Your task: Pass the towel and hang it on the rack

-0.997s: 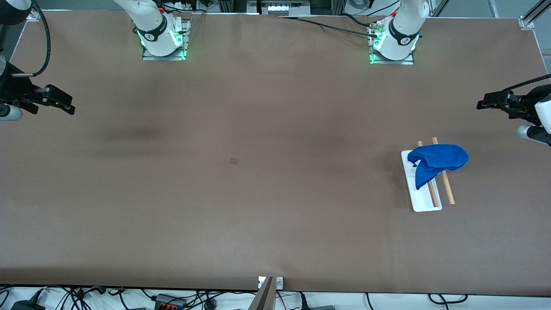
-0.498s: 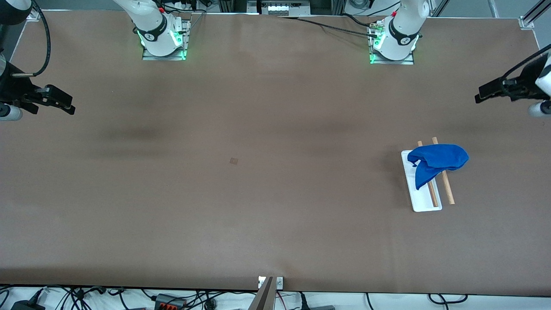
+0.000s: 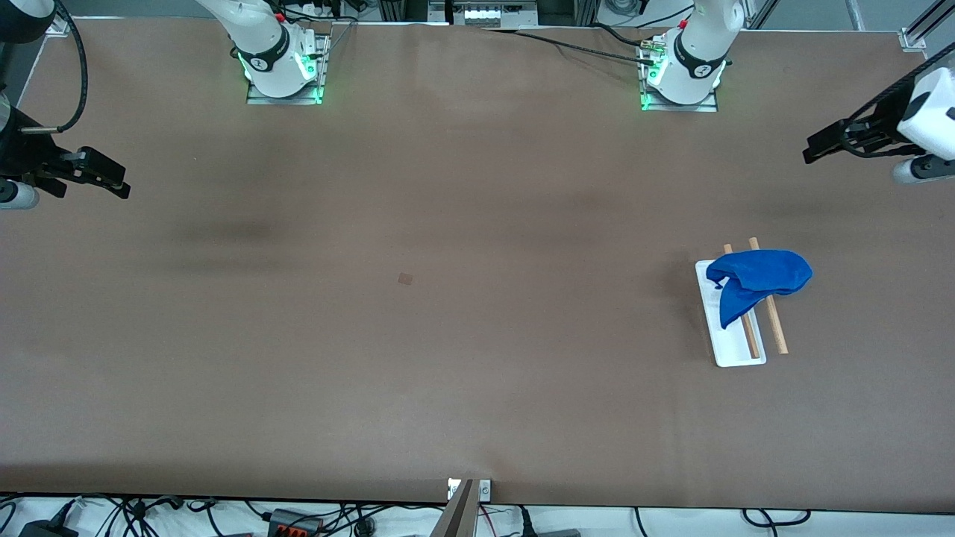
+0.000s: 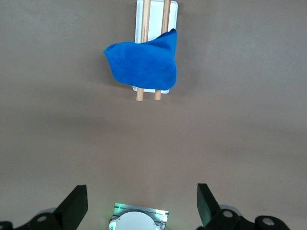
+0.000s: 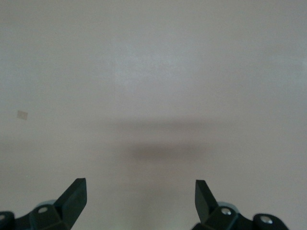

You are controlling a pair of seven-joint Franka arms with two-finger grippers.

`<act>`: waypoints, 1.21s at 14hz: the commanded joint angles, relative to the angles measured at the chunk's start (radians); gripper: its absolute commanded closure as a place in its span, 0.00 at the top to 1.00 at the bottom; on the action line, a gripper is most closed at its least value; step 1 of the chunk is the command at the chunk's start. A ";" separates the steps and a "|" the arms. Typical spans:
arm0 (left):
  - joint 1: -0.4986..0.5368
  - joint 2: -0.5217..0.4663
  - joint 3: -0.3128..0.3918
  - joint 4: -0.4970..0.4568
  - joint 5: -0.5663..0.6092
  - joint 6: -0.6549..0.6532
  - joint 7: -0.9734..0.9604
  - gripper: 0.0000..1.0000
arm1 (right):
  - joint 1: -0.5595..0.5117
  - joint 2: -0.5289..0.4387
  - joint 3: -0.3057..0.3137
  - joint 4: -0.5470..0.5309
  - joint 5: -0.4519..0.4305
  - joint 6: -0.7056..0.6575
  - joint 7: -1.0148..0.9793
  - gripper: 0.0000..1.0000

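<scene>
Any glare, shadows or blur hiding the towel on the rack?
Front view: even light, soft dark smudges on the table, the towel crisp on the rack. Left wrist view: sharp, no glare. Right wrist view: washed out, one faint shadow band.

Right tool (image 5: pixel 139 196) fingers spread wide over bare brown table (image 5: pixel 158 72).

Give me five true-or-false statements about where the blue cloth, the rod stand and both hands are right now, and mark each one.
1. The bright blue soft cloth lies draped over the two wooden rods of the white-tray stand. True.
2. The left hand grips the cloth. False: it is open, up in the air, apart from the cloth.
3. The right hand is open and holds nothing. True.
4. The stand sits toward the right arm's end of the table. False: the left arm's end.
5. The cloth lies flat on the table. False: on the rods.
</scene>
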 commanded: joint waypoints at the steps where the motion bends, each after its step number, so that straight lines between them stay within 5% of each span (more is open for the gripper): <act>1: -0.010 -0.023 0.000 -0.024 0.034 0.013 0.012 1.00 | -0.016 -0.009 0.013 -0.003 0.000 -0.004 0.000 1.00; 17: -0.010 0.000 -0.002 -0.001 0.033 -0.022 0.011 1.00 | -0.018 -0.006 0.013 -0.001 0.000 -0.001 -0.003 1.00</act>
